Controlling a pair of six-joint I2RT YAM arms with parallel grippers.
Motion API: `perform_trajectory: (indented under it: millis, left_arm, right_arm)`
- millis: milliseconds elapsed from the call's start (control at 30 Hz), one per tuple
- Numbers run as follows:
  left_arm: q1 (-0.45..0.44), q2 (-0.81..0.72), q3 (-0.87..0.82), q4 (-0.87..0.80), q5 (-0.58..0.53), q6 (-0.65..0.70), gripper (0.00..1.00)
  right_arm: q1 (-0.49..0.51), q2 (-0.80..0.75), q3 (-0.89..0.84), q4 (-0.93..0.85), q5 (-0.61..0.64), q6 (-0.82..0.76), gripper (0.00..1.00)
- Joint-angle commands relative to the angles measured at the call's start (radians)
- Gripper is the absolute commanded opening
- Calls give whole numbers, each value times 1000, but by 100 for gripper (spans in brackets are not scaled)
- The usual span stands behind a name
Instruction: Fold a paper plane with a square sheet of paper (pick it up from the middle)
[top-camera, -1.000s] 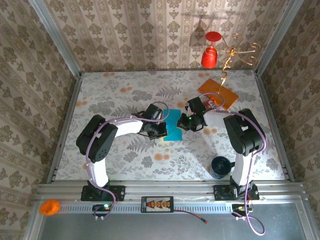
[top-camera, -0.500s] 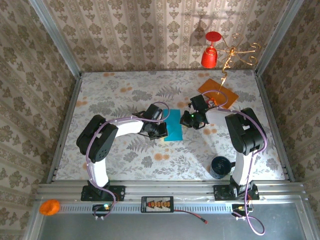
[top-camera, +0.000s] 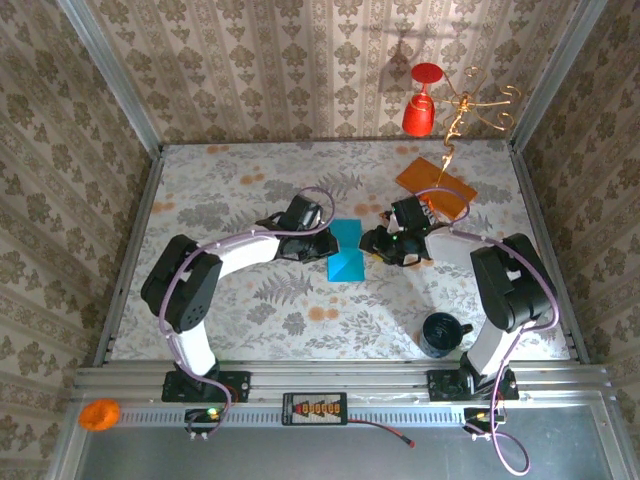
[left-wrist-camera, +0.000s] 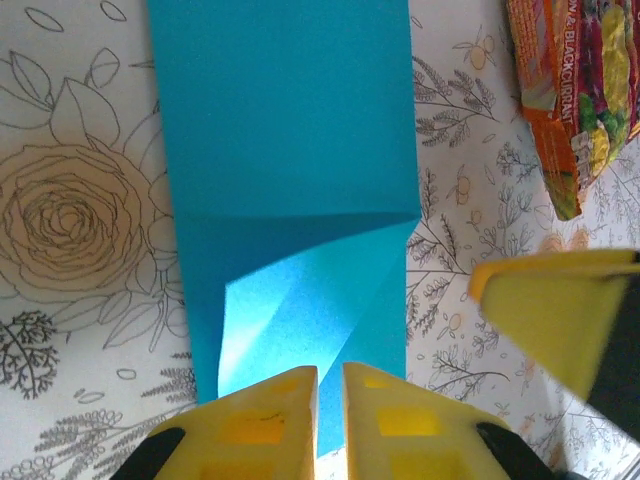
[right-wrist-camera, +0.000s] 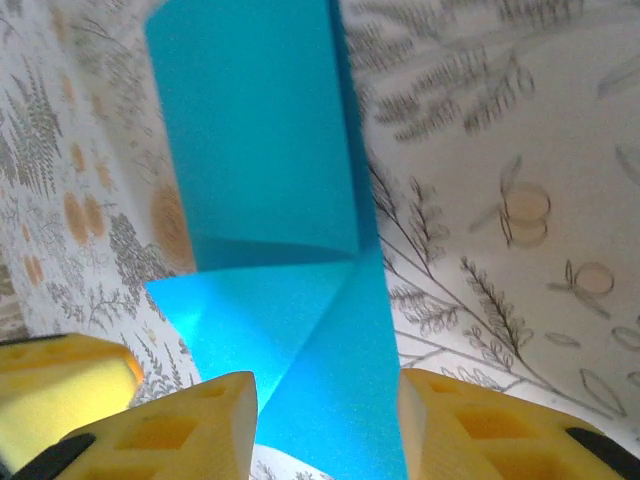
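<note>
Two grippers are listed first, then the remaining items, working outward.

1. Left gripper (left-wrist-camera: 330, 375). The yellow jaws are parted by a narrow slit only. Teal shows inside the slit, where the near edge of the paper runs up to them. No firm pinch on it can be seen.

2. Right gripper (right-wrist-camera: 325, 385). The yellow jaws stand partly open, with a clear gap between them. The end of the paper lies across that gap from one jaw to the other. No grip on it is apparent.

3. Square sheet of paper (top-camera: 348, 250). Plain teal, already folded into a long strip. It sits at the middle of the counter, directly between the two grippers, which meet it from opposite sides. The half away from the jaws is a flat rectangle. A crosswise fold line marks the midpoint. The half at the jaws carries a diagonal flap, paler where the light catches it.

4. Snack packet (left-wrist-camera: 565, 100). Red, orange and yellow, with printed lettering. It lies beside the strip's far corner, apart from it.

5. Orange card (top-camera: 435, 185). Flat, at the back right of the counter, beyond the right arm.

6. Dark mug (top-camera: 440, 333). It stands at the near right, well apart from the paper.

7. Counter (top-camera: 230, 200). A pale cloth with a floral and fern print carries all of the above.
</note>
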Motion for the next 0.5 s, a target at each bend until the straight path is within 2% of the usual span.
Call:
perform_trajectory:
  millis: [0, 333, 467]
  left_arm:
    - [7, 40, 27, 24, 18, 0, 16]
    - [21, 42, 5, 57, 11, -11, 17]
    - [23, 45, 3, 57, 17, -10, 17]
  right_arm:
    - [12, 37, -17, 70, -87, 70, 43]
    - [30, 68, -28, 130, -99, 135, 39]
    - [33, 87, -27, 156, -108, 156, 33]
